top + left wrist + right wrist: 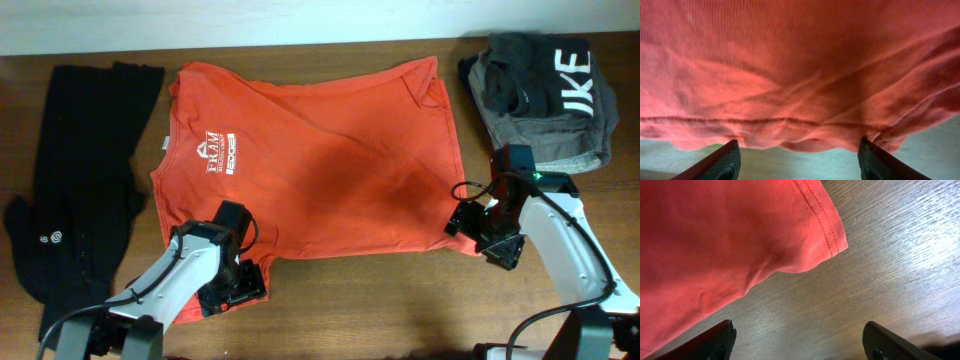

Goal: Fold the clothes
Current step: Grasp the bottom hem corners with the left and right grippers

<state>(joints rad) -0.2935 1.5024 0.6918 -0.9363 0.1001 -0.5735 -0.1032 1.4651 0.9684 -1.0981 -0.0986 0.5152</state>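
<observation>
T-shirt point(320, 150) hem at 12 o'clock of left gripper point(797, 146), corner at 1 o'clock of right gripper point(797, 329) — both jaws apart.

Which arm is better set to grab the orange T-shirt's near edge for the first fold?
Left. The left gripper is open with its fingers either side of the T-shirt hem. The right gripper, also open, sits mostly over bare table, with the shirt's corner ahead and off-centre.
</observation>
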